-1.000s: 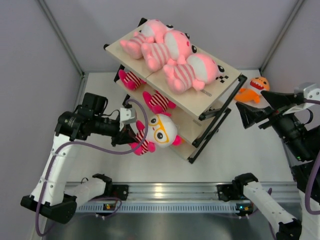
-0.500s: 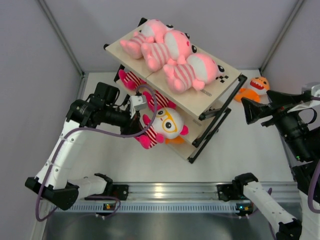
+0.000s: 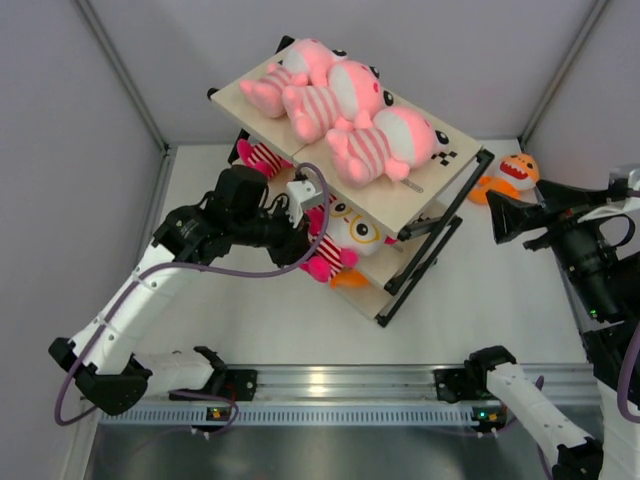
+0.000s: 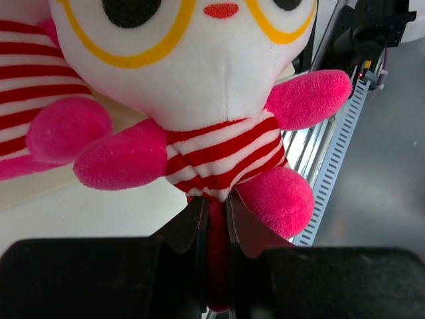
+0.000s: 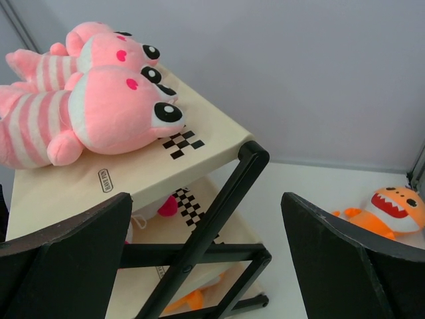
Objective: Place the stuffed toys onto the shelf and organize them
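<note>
The shelf (image 3: 405, 200) stands tilted at the table's middle, with three large pale-pink stuffed toys (image 3: 345, 105) lying in a row on its top board (image 5: 139, 169). My left gripper (image 3: 303, 238) is shut on a leg of a hot-pink striped toy (image 4: 212, 86) with a cream face and yellow glasses. That toy's head (image 3: 352, 228) sits at the middle tier's front edge, partly under the top board. My right gripper (image 3: 503, 217) hangs open and empty to the shelf's right, above the table. An orange toy (image 3: 512, 172) lies on the table beyond it.
Another hot-pink striped toy (image 3: 262, 157) lies on the middle tier's left end. Something orange (image 5: 192, 300) shows on the bottom tier. The shelf's black frame (image 5: 219, 212) crosses between my right fingers in the right wrist view. Grey walls enclose the table.
My left gripper has carried the hot-pink toy up and to the right, from in front of the shelf to the middle tier. The right gripper has shifted slightly.
</note>
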Robot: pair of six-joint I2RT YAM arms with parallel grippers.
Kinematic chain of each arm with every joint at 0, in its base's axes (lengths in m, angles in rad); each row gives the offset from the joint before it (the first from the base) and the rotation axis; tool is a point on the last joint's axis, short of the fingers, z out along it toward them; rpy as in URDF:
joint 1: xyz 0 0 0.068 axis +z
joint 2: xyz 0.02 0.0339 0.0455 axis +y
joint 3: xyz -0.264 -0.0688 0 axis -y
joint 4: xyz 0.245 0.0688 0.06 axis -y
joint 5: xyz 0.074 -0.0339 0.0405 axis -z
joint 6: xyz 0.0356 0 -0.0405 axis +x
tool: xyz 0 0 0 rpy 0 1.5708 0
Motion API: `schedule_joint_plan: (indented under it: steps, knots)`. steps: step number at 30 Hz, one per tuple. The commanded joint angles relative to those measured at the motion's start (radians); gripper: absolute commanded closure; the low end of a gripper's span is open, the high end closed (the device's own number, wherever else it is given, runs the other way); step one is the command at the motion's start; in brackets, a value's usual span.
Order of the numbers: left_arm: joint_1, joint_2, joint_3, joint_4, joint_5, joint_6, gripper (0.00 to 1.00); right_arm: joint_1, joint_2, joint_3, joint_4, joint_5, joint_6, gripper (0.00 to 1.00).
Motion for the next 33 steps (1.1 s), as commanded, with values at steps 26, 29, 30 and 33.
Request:
schedule_joint_plan:
  steps: [26, 29, 30, 33]
  knots:
    - [-0.1, 0.027, -0.049, 0.308, -0.116, -0.174, 0.68, -0.007, -0.011, 0.013, 0.025, 0.023, 0.011, 0.05]
    - [-0.1, 0.023, -0.032, 0.308, -0.09, -0.171, 0.55, -0.007, -0.008, 0.017, 0.023, 0.019, 0.011, 0.05]
    - [-0.1, 0.023, -0.028, 0.308, -0.085, -0.171, 0.53, -0.009, -0.008, 0.02, 0.022, 0.017, 0.009, 0.05]
    - [-0.1, 0.014, 0.0, 0.304, -0.074, -0.145, 0.42, -0.006, -0.005, 0.032, 0.016, 0.016, 0.009, 0.05]
